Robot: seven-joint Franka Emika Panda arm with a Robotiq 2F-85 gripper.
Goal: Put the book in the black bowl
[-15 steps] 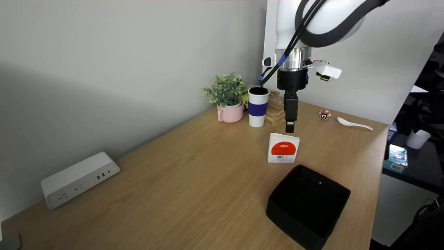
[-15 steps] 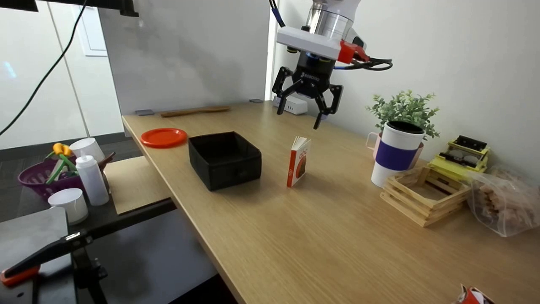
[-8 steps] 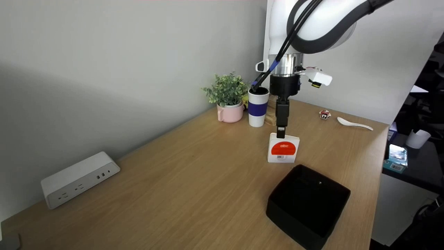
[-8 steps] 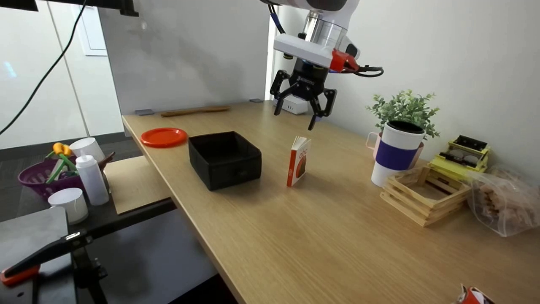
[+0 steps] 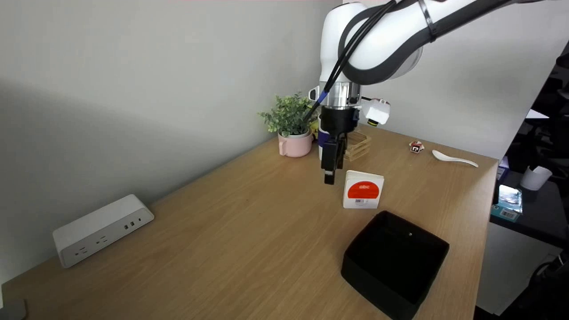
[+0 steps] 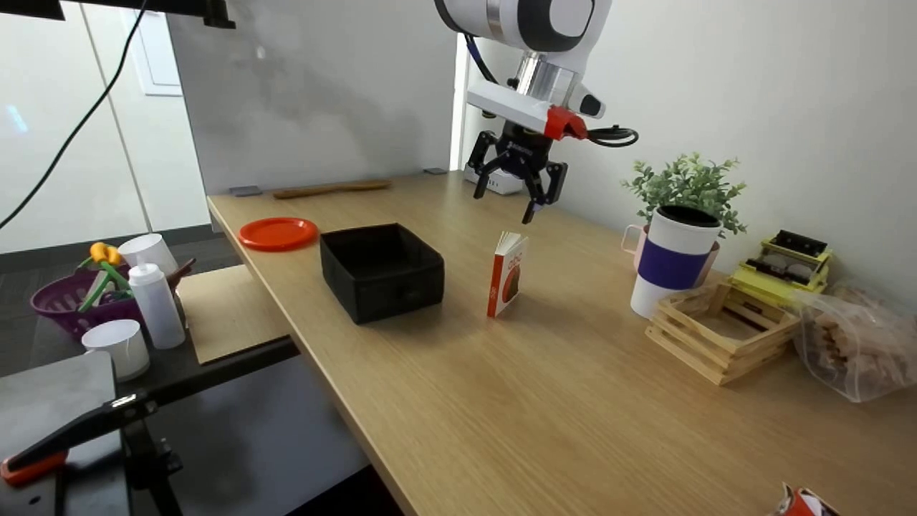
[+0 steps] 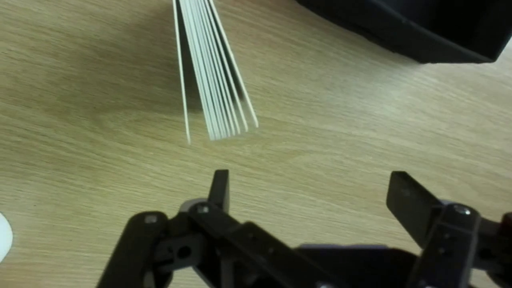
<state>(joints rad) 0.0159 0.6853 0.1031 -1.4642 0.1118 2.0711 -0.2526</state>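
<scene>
Lower now, the wide-spread end effector has been swung past the book; realignment seems needed!

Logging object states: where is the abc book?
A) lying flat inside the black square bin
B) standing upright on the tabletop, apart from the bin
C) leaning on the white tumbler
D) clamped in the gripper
B: the abc book stands on edge on the wooden tabletop, with a gap to the black square bin and the gripper open, clear of it.
</scene>
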